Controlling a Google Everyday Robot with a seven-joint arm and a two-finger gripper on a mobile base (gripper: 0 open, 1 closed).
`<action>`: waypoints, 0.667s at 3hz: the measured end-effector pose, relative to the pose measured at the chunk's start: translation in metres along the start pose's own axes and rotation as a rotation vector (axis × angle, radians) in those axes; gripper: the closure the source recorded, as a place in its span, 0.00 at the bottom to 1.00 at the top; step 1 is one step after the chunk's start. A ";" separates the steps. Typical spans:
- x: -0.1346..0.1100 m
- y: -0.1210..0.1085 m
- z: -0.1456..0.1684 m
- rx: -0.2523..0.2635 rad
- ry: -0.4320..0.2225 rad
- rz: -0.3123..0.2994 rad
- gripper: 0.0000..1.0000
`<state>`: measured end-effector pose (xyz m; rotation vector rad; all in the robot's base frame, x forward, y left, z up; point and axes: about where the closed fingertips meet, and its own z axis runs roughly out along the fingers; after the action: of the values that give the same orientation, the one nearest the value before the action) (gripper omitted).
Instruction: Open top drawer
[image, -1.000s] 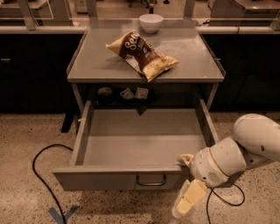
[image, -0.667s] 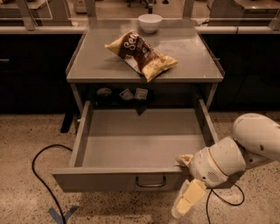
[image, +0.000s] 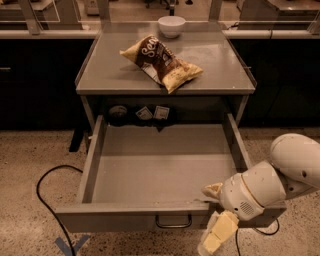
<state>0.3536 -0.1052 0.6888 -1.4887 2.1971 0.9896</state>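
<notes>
Top drawer (image: 160, 165) pulled far out of the grey cabinet (image: 100, 75), toward the camera, with a plain bare tray and a small dark wire handle (image: 173, 221) at the centre of the front panel. Gripper (image: 210, 216) at the right end of that front panel, low in the view, on the white arm (image: 295, 160) reaching in from the right. Stands beside the handle, to its right, not on it. Spread apart, with one cream finger (image: 212, 190) inside the drawer behind the panel and the other hanging down in front of it. On the cabinet top, a brown and yellow snack bag (image: 161, 61) lying flat, and a white bowl (image: 171, 26) upright at the back edge. On the speckled floor at the left, a curved black cable (image: 41, 195).
</notes>
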 end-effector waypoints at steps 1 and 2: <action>0.014 0.012 0.009 -0.042 0.010 0.029 0.00; 0.012 0.013 0.007 -0.042 0.010 0.029 0.00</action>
<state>0.3359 -0.1060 0.6818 -1.4872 2.2231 1.0466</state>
